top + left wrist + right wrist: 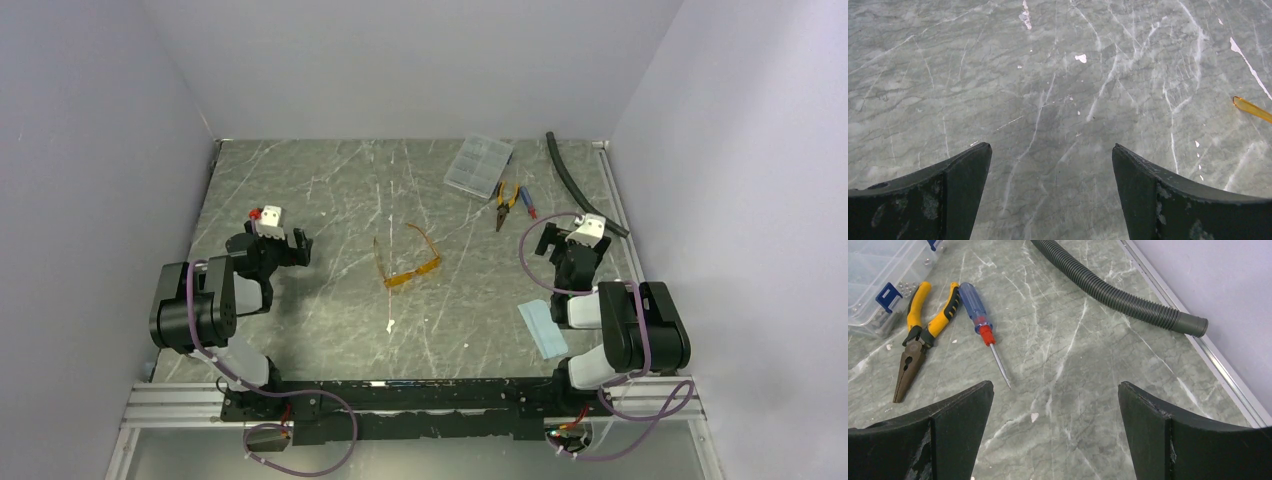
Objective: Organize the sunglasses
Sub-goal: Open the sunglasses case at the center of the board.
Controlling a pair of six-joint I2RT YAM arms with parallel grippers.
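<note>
1. Check the blue face mask. It lies nearer to the arm bases than the sunglasses and to their right. It is not part of the task.
2. Check the left gripper. It hovers to the left of the sunglasses, apart from them, with its jaws spread wide and nothing between them. In the left wrist view only one orange arm tip of the sunglasses shows, at the right edge.
3. Check the right gripper. It sits well to the right of the sunglasses, spread equally wide and empty.
4. Locate the sunglasses. They lie flat on the table between the two grippers with their arms unfolded, touching nothing.
5. Disregard the pliers, screwdriver, clear parts box and hose. All lie beyond the sunglasses and to their right.
6. Treat the task as not started. Approach, grasp, folding and placement all appear outstanding. No case or holder is visible.
</note>
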